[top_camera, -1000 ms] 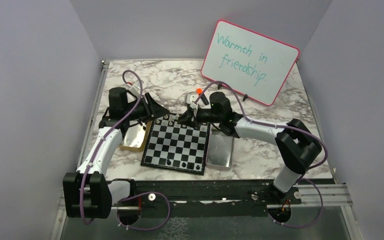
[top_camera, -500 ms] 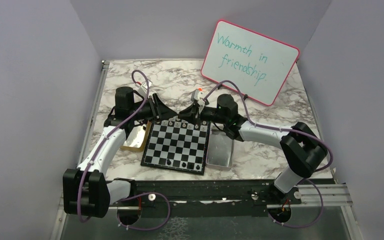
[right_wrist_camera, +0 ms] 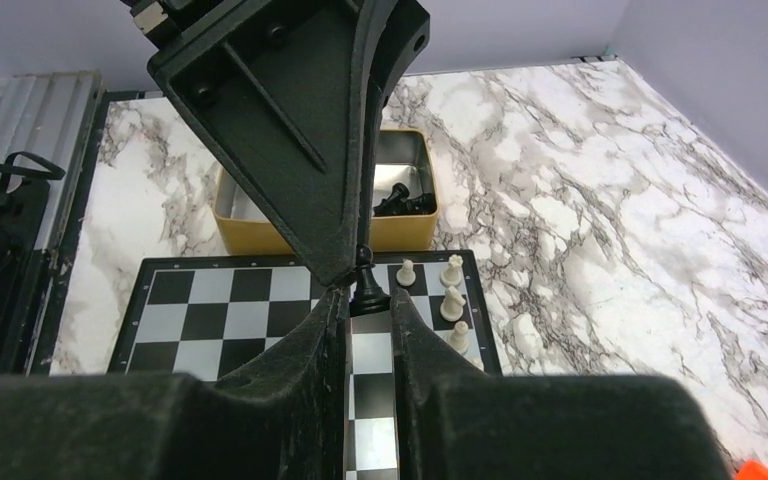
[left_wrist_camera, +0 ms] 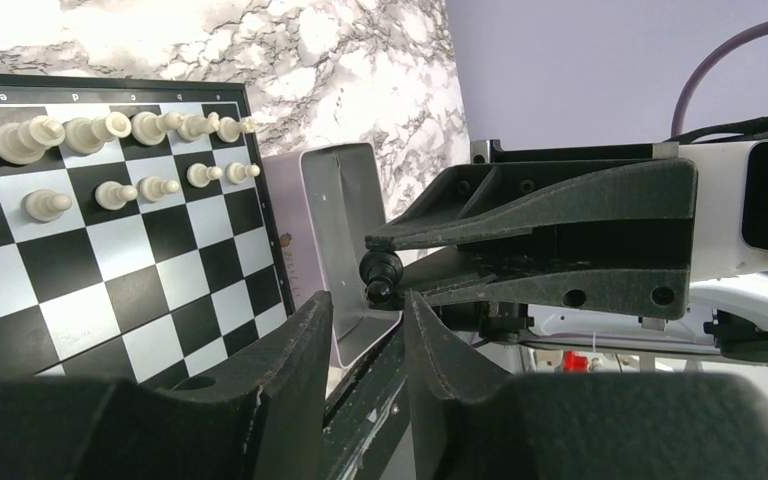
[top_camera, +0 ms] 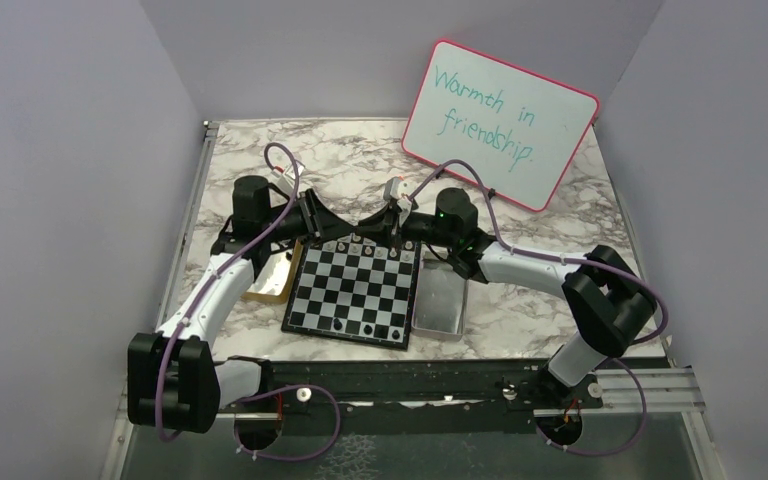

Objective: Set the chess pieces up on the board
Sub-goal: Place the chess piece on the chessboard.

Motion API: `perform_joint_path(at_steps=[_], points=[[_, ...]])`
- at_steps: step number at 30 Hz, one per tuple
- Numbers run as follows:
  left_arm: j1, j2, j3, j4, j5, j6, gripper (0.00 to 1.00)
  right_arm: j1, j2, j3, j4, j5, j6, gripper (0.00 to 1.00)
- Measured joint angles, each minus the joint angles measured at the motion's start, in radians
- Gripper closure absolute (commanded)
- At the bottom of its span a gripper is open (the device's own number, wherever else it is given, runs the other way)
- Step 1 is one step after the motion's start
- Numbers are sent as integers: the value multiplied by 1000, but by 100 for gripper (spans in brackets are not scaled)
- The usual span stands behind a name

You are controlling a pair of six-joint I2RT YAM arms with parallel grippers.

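Setup looks partly done to us: white pieces (left_wrist_camera: 90, 128) line the board's (top_camera: 360, 292) twelve-o'clock edge, few black pieces (top_camera: 370, 328) stand at six, and more wait in the gold tray (right_wrist_camera: 260, 235) at nine. Over twelve o'clock our right gripper (right_wrist_camera: 368, 300) pinches a black piece (right_wrist_camera: 365, 288). The left gripper's (left_wrist_camera: 368, 312) jaws gape beside it.

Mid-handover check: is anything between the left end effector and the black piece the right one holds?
Nothing visible. The black piece, pinched by the right end effector, sits right at the left end effector's parted fingertips.

Left hand (top_camera: 342, 231) swung toward right hand (top_camera: 375, 236).
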Motion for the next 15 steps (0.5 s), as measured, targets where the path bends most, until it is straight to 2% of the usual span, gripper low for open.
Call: perform_joint_path(at_steps=[8,12,15], points=[[-4,1,-12,37,0,-33,71,0,-4,-6,2,-7,2,87],[-14,1,-14,55,0,-47,79,0,-4,-8,2,-16,2,87],[-22,2,-16,66,0,-57,89,0,-4,-11,2,-20,3,86]])
